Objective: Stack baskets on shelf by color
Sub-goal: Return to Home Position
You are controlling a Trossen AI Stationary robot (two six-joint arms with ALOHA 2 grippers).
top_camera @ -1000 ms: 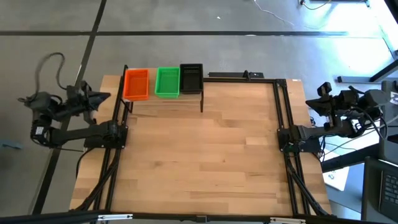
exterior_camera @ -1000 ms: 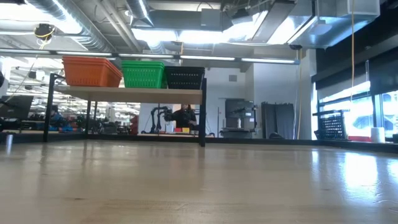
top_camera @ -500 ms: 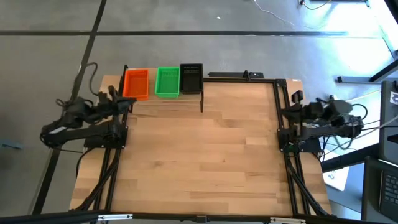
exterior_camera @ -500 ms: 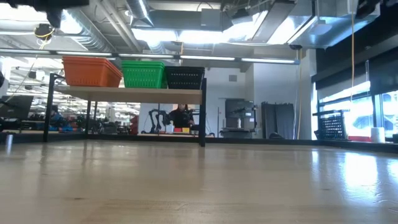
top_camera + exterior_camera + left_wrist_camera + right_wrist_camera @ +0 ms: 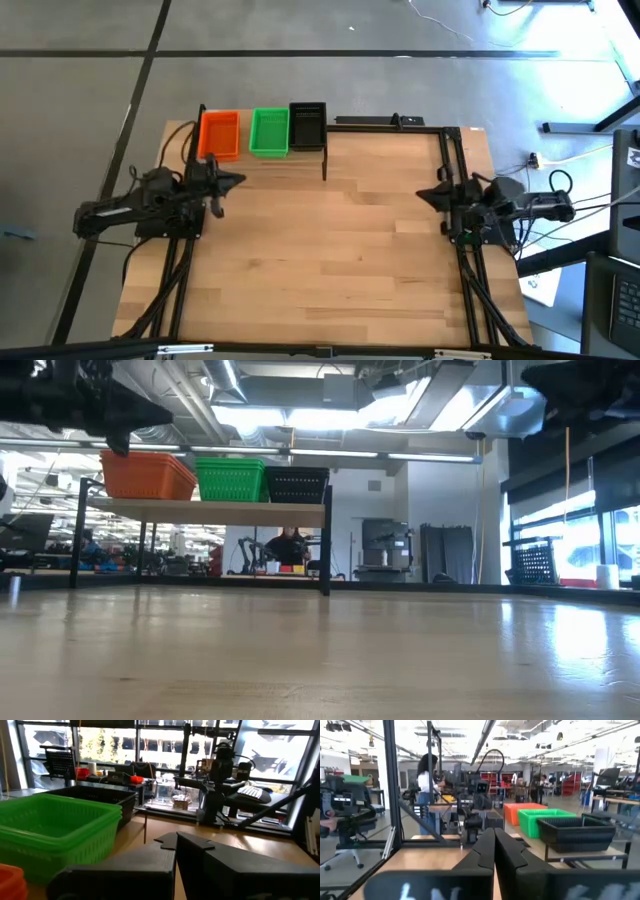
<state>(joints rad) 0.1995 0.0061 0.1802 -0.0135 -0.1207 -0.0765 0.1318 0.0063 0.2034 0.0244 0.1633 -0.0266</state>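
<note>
**Arms swinging back in, sorting looks done**

Since a second ago both arms have come in from way outside the table edges. The left gripper (image 5: 230, 181) now hangs over the 9 o'clock side of the table (image 5: 330, 260) and the right gripper (image 5: 424, 193) over the 3 o'clock side, both pointing inward. The baskets haven't budged.

They sit on the shelf (image 5: 210, 510) at about 11 o'clock, in a row: orange stack (image 5: 219, 135), green stack (image 5: 269, 132), black stack (image 5: 307, 124). Nothing is loose on the tabletop.

Both wrist views show the fingers pressed together with nothing between them, so both grippers are empty.

To finish the homing move well, I'd keep the fingers together and fold each arm in slowly. The left arm needs the most care. It's the one near the orange stack and the shelf's black upright, so it should draw back toward 6 o'clock, not sweep toward 12. The right arm is well clear.

As for writing, there's a pale smudge on the right gripper body that I can't read. No brands or labels are legible anywhere else.
</note>
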